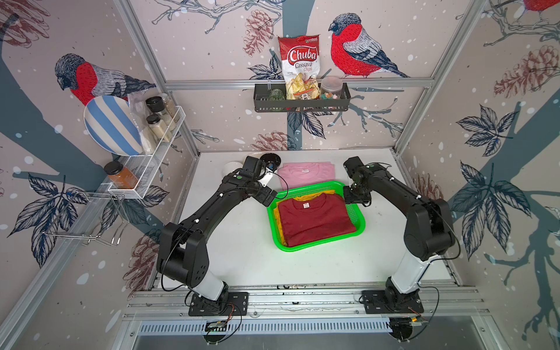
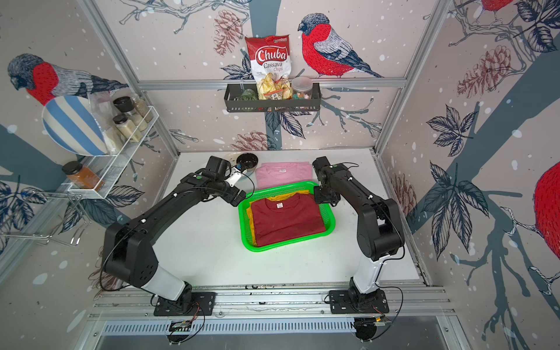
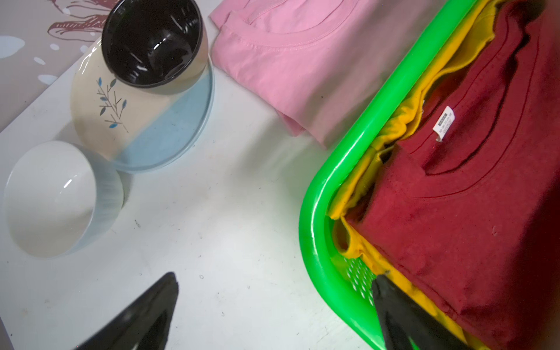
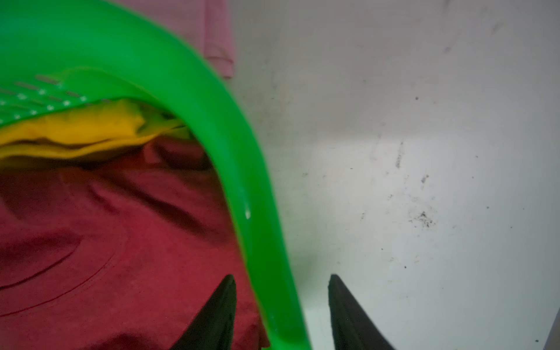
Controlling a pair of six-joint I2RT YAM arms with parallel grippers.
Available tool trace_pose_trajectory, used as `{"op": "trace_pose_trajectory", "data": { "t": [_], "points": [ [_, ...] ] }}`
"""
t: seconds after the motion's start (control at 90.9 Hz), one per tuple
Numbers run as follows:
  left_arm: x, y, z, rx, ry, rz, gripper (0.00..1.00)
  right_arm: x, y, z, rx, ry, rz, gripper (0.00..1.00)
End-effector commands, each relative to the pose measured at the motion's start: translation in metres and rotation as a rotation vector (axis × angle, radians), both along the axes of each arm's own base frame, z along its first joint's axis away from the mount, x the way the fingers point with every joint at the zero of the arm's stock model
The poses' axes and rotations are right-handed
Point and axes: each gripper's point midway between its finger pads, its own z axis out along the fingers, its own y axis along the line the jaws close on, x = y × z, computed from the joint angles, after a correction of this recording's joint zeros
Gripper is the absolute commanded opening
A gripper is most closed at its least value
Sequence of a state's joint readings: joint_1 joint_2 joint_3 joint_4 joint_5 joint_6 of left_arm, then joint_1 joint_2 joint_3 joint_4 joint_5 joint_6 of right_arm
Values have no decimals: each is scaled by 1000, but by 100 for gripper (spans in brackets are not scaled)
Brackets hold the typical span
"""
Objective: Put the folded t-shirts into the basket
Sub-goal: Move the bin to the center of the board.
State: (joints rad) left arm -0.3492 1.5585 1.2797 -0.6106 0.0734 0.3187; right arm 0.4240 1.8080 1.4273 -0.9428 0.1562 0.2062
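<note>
Only pink shirt (image 1: 306, 175) outside basket (image 1: 282, 247)

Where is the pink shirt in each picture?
In a top view: the pink shirt lies flat just behind the green basket.
In a top view: same spot, behind the basket.
Left wrist: between the black bowl and the basket rim.
Right wrist: only a pink corner beyond the rim.
Shared landmark: the green basket.

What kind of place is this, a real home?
Probably a robot test cell dressed as a kitchen: bird wallpaper on aluminium framing, a wire rack of spice jars, and two arms bolted to rails.
</note>
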Motion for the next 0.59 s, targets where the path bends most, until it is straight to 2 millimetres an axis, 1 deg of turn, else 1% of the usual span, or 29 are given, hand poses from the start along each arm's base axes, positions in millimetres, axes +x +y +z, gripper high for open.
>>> {"op": "trace_pose_trajectory", "data": {
  "t": [0.0, 0.033, 0.066, 0.11, 0.165, 0.253, 0.341, 0.396, 0.528, 0.583],
  "points": [
    [6, 7, 11, -37, -45, 26, 98, -14, 14, -3, -121, 27, 180, 39],
    [6, 11, 11, -40, -51, 36, 98, -19, 20, -6, -123, 45, 204, 38],
    [6, 15, 12, -46, -59, 45, 98, -23, 24, -9, -122, 64, 218, 33],
    [6, 21, 13, -52, -66, 56, 98, -30, 28, -11, -120, 86, 226, 32],
    [6, 29, 14, -56, -74, 71, 98, -38, 30, -13, -110, 113, 199, 32],
    [7, 41, 18, -58, -88, 94, 98, -54, 32, -15, -63, 160, 91, 33],
    [7, 49, 17, -48, -95, 102, 98, -80, 45, -16, 24, 218, 17, 36],
    [6, 51, 16, -34, -94, 92, 98, -95, 49, -14, 54, 231, -2, 37],
    [6, 48, 13, -32, -83, 65, 98, -134, 50, -9, 65, 265, -30, 37],
    [8, 44, 13, -44, -72, 54, 98, -147, 48, -5, 64, 265, -31, 37]
  ]
}}
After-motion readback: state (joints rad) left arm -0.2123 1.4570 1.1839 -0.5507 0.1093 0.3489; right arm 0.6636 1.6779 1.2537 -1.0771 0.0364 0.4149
